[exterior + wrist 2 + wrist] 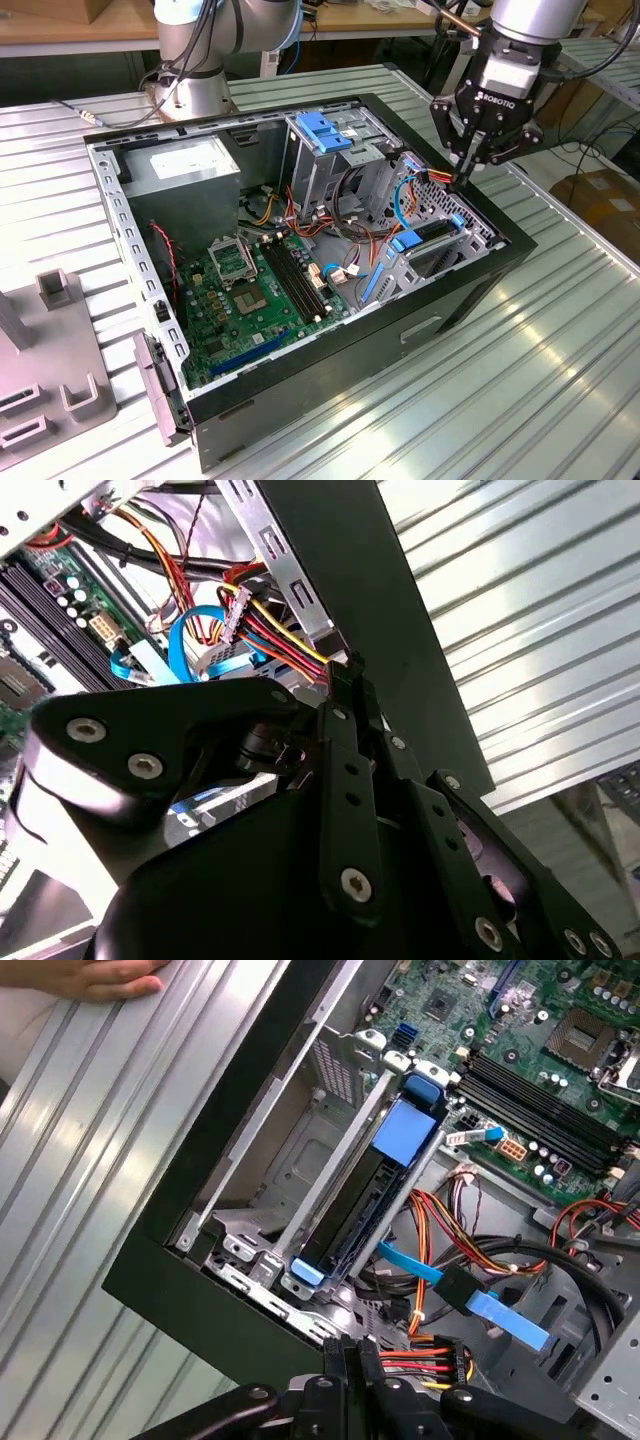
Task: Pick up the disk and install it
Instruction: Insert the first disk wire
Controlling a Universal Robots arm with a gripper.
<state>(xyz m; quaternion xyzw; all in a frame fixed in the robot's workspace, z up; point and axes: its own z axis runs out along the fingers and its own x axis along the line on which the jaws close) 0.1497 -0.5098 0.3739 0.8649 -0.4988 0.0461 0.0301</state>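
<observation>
Right now your gripper (465, 178) has its fingers (340, 742) pressed together with no gap between the tips, and nothing is clamped in them. In both wrist views the tips sit right at a bundle of red, yellow and black wires (425, 1355) just inside the end wall of the computer case (330, 350).

You will find the disk (352, 1210) close by and apart from the fingers. It is seated in the drive bay at that corner of the case, between two grey metal rails. Its long axis runs parallel to the case's long wall nearest the camera in the exterior view. The end with the broad blue tab points toward the motherboard (250, 290), and the end with the small blue clip points toward the end wall where your gripper hangs. Whether it is fully locked in, you cannot tell from here.

A flat blue cable (500, 1315) crosses beside the bay. As for writing, the gripper body carries white lettering, and the grey box (185, 165) at the far corner wears a white label. The case rests on the ribbed metal counter (500, 400), where a person's hand (100, 978) lies flat.
</observation>
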